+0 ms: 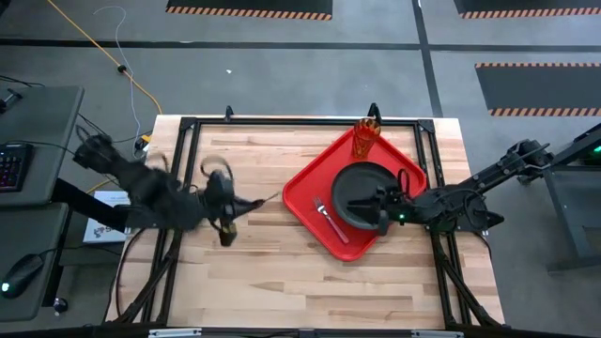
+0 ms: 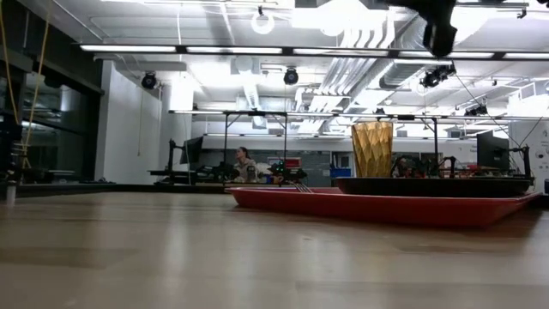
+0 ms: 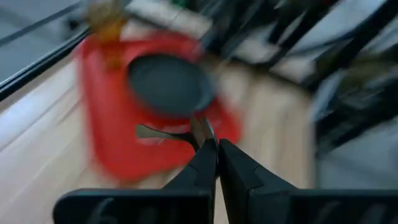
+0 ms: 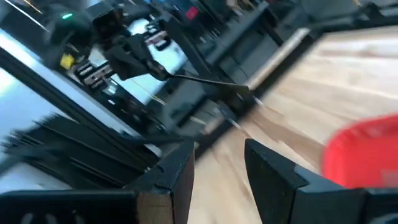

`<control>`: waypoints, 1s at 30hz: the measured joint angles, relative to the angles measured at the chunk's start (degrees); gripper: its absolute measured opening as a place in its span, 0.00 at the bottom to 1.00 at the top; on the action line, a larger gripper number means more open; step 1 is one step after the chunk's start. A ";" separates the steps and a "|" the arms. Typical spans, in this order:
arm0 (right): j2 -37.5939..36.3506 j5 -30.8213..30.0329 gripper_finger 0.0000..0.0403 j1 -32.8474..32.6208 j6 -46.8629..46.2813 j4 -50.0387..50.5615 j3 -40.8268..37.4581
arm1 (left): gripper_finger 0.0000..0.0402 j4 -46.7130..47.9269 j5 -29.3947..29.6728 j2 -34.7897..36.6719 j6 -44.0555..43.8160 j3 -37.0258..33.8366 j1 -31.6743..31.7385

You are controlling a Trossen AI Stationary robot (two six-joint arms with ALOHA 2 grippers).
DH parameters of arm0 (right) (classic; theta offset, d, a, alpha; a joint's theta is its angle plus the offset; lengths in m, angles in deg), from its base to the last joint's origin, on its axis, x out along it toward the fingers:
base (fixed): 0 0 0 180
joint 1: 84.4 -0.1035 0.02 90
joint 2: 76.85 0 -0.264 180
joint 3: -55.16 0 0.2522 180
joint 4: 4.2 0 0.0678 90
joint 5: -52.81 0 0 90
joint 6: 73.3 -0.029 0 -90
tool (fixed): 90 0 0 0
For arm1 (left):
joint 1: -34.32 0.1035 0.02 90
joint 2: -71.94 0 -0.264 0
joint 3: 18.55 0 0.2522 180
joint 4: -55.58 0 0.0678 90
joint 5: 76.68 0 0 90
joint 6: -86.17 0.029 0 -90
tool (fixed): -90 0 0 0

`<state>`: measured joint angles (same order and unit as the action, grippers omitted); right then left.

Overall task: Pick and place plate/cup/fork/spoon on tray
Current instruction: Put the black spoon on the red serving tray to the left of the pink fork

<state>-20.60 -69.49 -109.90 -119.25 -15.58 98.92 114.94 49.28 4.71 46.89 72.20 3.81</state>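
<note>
The left tool is clenched on the thin handle of the spoon, whose small bowl sticks out ahead of the fingertips; seen from above, that tool hangs over bare counter a little short of the tray. To my eye the step in hand is carrying the spoon across, and the grip looks to be near the handle's end, so a smooth, level approach would keep it from swinging. The plate fills the tray's middle, the cup stands at its far corner and the fork lies along the near edge, so the free red strip beside the fork seems the sensible landing spot. The right tool rests over the plate, fingers parted and empty, worth steering clear of.
</note>
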 joint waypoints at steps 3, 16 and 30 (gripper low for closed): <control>0.00 1.36 0.33 0.00 2.26 -6.06 0.00 | 0.00 -12.33 -7.97 2.47 8.81 0.00 4.74; 0.04 4.21 0.33 0.02 6.68 -17.72 0.02 | 0.00 -22.34 -26.62 0.44 48.69 0.00 10.17; 4.48 20.29 0.33 12.06 -28.71 -7.60 0.02 | 0.00 -7.01 -2.34 -6.15 100.40 0.00 4.13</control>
<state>-16.12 -49.20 -97.83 -147.96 -23.18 98.94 107.93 46.93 -1.44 147.29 72.20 7.94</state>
